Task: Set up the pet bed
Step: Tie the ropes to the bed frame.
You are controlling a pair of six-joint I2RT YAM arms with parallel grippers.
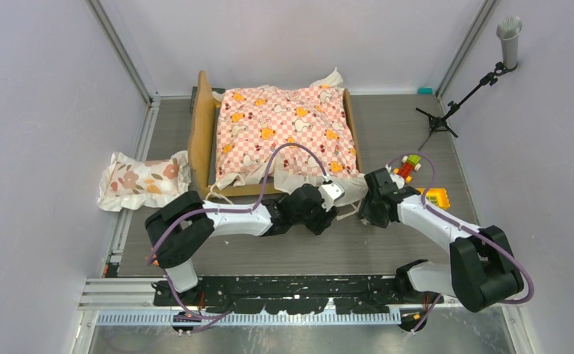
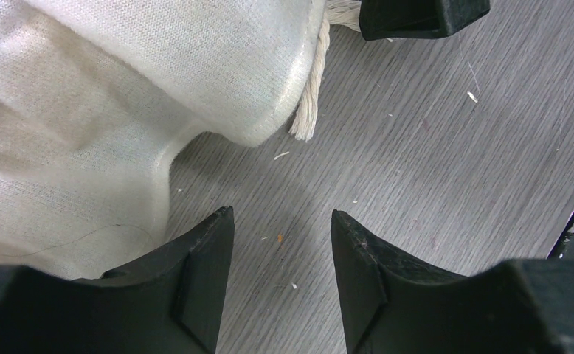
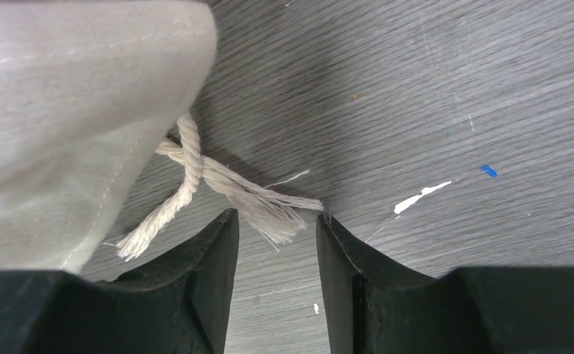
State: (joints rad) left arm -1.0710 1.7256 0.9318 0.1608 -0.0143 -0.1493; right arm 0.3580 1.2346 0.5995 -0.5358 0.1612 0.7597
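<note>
Left tool (image 2: 282, 214) is hanging apart, empty, beside the cream cloth (image 2: 122, 74); right tool (image 3: 276, 215) is hanging apart over the frayed cord (image 3: 195, 173).

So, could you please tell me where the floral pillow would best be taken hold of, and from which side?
Probably the thin ruffle on its near edge, approached from the near side by the left gripper. The floral pillow lies flat left of the pet bed; its middle looks too plump for the jaws, while the ruffle faces the arms.

High rear camera looks down; 2 wrist cameras sit close above tabletop (image 2: 454, 147), sharing cream cloth (image 2: 122, 96).
</note>
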